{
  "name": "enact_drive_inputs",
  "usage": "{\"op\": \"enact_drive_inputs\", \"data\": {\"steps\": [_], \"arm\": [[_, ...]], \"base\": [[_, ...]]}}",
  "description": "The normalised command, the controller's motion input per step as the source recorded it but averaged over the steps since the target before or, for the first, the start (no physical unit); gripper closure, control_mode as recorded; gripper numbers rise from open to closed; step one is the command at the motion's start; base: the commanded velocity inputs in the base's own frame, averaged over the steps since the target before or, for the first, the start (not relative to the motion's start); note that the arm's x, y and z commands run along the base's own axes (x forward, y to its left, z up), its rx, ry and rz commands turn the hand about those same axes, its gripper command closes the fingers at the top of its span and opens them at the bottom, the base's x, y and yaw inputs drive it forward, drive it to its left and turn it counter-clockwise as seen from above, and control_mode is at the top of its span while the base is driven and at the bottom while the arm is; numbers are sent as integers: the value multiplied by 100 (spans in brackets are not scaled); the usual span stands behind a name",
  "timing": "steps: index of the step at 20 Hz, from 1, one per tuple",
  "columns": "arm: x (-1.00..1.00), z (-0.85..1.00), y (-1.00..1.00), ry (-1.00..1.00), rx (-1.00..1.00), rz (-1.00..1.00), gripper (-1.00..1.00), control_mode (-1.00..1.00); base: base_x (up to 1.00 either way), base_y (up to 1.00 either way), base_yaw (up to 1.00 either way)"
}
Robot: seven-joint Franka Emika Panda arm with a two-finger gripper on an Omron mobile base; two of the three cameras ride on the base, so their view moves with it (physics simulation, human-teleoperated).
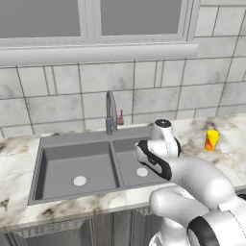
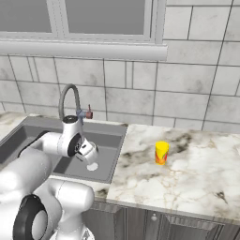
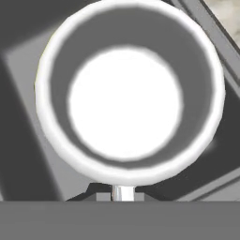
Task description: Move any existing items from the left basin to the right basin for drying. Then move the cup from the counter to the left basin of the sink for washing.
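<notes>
The white mug (image 3: 124, 93) looms close below the hand in the hand view, seen straight down into its mouth. My gripper's fingers are on either side of its handle. The hand (image 2: 87, 151) reaches down into the narrower right basin (image 1: 129, 150) of the dark grey sink. Whether the mug touches the basin floor I cannot tell. Nothing lies in the wider left basin (image 1: 67, 161) around its round drain (image 1: 79, 181). The yellow cup (image 1: 212, 140) (image 2: 161, 153) with a red-orange band stands upright on the marble counter (image 2: 187, 178), right of the sink.
The curved grey faucet (image 1: 111, 113) (image 2: 69, 101) with a small red lever rises behind the divider between the basins. A tiled wall and a window sill run along the back. The counter stretches on to the right of the cup.
</notes>
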Motion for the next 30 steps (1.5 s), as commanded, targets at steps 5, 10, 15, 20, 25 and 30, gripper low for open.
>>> {"op": "enact_drive_inputs", "data": {"steps": [5, 10, 15, 20, 25, 30], "arm": [[4, -22, 0, 0, 2, 0, 100, -100], [4, -24, 0, 0, 1, 0, 100, -100], [6, -27, 0, 0, 0, 0, 100, -100], [8, -26, 0, 0, 0, 0, 100, -100], [6, -24, 0, 0, 0, 0, 100, -100], [4, -19, 0, 0, 0, 0, 100, -100]], "base": [[0, 0, 0], [0, 0, 0], [0, 0, 0], [0, 0, 0], [0, 0, 0], [0, 0, 0]]}}
